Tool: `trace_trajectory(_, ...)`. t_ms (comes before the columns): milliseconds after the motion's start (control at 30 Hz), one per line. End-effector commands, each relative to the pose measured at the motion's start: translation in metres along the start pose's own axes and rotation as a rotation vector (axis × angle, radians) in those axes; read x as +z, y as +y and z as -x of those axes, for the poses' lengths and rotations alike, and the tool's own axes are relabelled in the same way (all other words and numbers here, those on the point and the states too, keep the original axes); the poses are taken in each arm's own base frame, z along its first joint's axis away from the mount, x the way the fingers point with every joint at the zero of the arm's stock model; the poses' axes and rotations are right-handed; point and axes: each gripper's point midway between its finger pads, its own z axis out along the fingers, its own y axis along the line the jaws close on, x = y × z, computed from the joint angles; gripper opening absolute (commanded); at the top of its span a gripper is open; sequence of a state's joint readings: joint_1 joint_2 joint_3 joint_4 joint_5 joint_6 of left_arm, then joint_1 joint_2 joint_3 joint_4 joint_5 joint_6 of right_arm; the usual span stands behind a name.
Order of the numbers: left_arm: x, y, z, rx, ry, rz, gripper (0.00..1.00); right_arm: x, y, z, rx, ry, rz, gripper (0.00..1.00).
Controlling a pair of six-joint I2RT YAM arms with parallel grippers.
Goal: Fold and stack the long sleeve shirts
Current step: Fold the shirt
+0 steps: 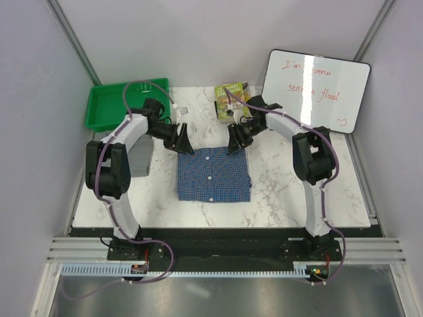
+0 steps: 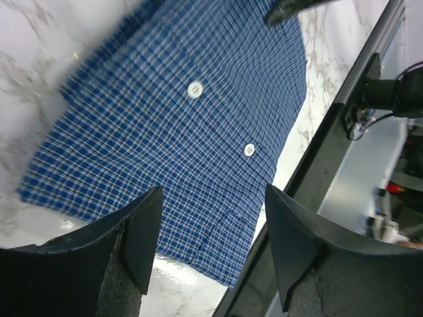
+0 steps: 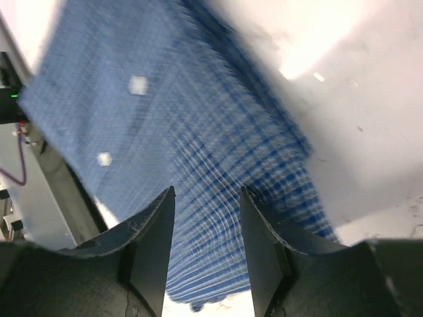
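The blue checked long sleeve shirt [image 1: 213,173] lies folded into a flat rectangle in the middle of the marble table, white buttons up. My left gripper [image 1: 183,140] hovers at its far left corner, open, with nothing between its fingers [image 2: 213,191]. My right gripper [image 1: 234,140] hangs at the far right corner, jaws apart and empty [image 3: 207,191]. Both wrist views look down on the blue shirt [image 2: 185,119] [image 3: 198,132]; the right one is blurred. A plain grey folded shirt [image 1: 140,160] lies at the table's left edge, partly under the left arm.
A green tray [image 1: 106,109] stands at the back left. A whiteboard [image 1: 317,89] leans at the back right, and a small green book [image 1: 231,99] lies beside it. The table's front edge [image 1: 225,228] runs just below the blue shirt.
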State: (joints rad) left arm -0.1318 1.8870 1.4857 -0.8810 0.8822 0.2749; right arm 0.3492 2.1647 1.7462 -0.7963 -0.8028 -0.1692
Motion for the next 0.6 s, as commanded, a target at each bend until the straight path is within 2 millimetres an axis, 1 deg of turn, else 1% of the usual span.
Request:
trace_trajectory(0, 0.032, 0.024, -0.025, -0.192, 0.053, -0.022, 0.68, 0.007, -0.063, -0.023, 0.147, -0.005, -0.09, 0.51)
trace_trajectory(33, 0.044, 0.039, -0.033, -0.233, 0.086, -0.016, 0.68, 0.006, -0.072, -0.028, 0.185, -0.009, -0.101, 0.52)
trace_trajectory(67, 0.049, 0.047, -0.034, -0.257, 0.096, -0.005, 0.67, 0.003, -0.088, -0.031, 0.211, -0.02, -0.118, 0.52)
trace_trajectory(100, 0.054, 0.06, -0.024, -0.25, 0.084, 0.017, 0.66, 0.003, -0.097, -0.034, 0.228, -0.017, -0.132, 0.52)
trace_trajectory(133, 0.065, 0.072, -0.028, -0.276, 0.107, 0.016, 0.66, 0.002, -0.103, -0.035, 0.236, -0.018, -0.144, 0.52)
trace_trajectory(167, 0.067, 0.081, -0.014, -0.252, 0.087, 0.032, 0.66, 0.003, -0.114, -0.039, 0.244, -0.012, -0.162, 0.52)
trace_trajectory(200, 0.069, 0.085, -0.007, -0.239, 0.073, 0.028, 0.66, 0.004, -0.12, -0.039, 0.241, -0.008, -0.179, 0.52)
trace_trajectory(233, 0.072, 0.09, -0.004, -0.239, 0.071, 0.028, 0.66, 0.003, -0.121, -0.033, 0.234, -0.018, -0.179, 0.52)
trace_trajectory(267, 0.069, 0.087, 0.005, -0.203, 0.052, 0.015, 0.66, 0.002, -0.122, -0.03, 0.236, -0.025, -0.172, 0.52)
trace_trajectory(300, 0.064, 0.077, 0.015, -0.169, 0.024, -0.025, 0.69, -0.001, -0.116, -0.023, 0.228, -0.038, -0.153, 0.52)
trace_trajectory(333, 0.057, 0.067, 0.021, -0.129, 0.006, -0.037, 0.7, -0.007, -0.109, -0.013, 0.211, -0.061, -0.134, 0.53)
trace_trajectory(367, 0.041, 0.047, 0.029, -0.05, -0.03, -0.05, 0.71, -0.02, -0.092, 0.0, 0.187, -0.092, -0.105, 0.54)
trace_trajectory(400, 0.029, 0.035, 0.035, 0.001, -0.055, -0.046, 0.75, -0.028, -0.075, 0.008, 0.166, -0.118, -0.065, 0.55)
trace_trajectory(433, 0.019, 0.021, 0.038, 0.044, -0.077, -0.05, 0.77, -0.048, -0.042, 0.02, 0.116, -0.171, -0.003, 0.57)
trace_trajectory(467, -0.006, -0.011, 0.043, 0.141, -0.128, -0.055, 0.78, -0.058, -0.022, 0.024, 0.085, -0.196, 0.034, 0.58)
trace_trajectory(500, -0.015, -0.026, 0.041, 0.198, -0.146, -0.045, 0.91, -0.069, -0.004, 0.027, 0.065, -0.224, 0.051, 0.62)
trace_trajectory(533, -0.024, -0.038, 0.044, 0.273, -0.182, -0.017, 0.94, -0.074, 0.007, 0.018, 0.05, -0.232, 0.048, 0.65)
trace_trajectory(567, -0.027, -0.044, 0.029, 0.308, -0.184, 0.03, 0.99, -0.098, 0.039, 0.03, -0.051, -0.292, 0.03, 0.68)
